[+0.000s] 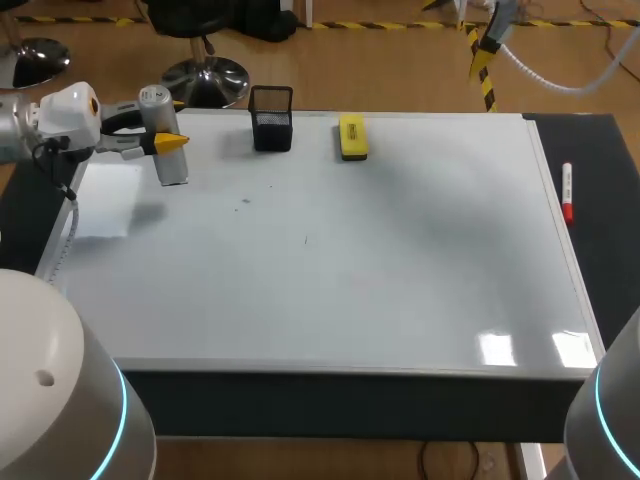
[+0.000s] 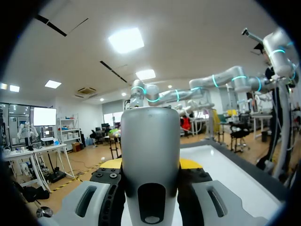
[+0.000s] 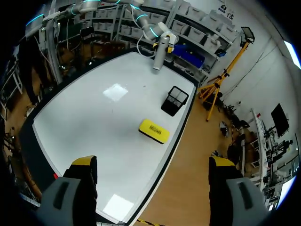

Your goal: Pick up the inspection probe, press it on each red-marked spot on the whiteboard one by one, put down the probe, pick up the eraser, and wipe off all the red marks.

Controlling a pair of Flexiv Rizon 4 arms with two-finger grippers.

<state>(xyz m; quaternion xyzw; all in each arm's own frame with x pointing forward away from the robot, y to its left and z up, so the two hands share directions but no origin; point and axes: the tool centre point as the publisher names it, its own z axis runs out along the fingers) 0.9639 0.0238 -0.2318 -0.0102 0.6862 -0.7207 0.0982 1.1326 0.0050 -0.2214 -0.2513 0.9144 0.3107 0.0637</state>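
A grey cylindrical probe (image 1: 173, 160) stands upright over the far left corner of the whiteboard (image 1: 330, 260), with my left gripper (image 1: 160, 142) shut on it. Whether its lower end touches the board I cannot tell. In the left wrist view the probe (image 2: 150, 136) fills the gap between the yellow fingertips of the left gripper (image 2: 150, 165). The yellow eraser (image 1: 352, 136) lies at the board's far edge, right of a black mesh holder (image 1: 271, 120). My right gripper (image 3: 153, 165) hangs open high above the far right side, looking down on the eraser (image 3: 154, 130) and the probe (image 3: 160, 52). A few tiny dark specks (image 1: 245, 201) dot the board.
A red-capped marker (image 1: 567, 190) lies on the black table strip right of the board. The black mesh holder (image 3: 174, 100) stands between probe and eraser. The whiteboard (image 3: 94, 117) is otherwise bare through its middle and near side.
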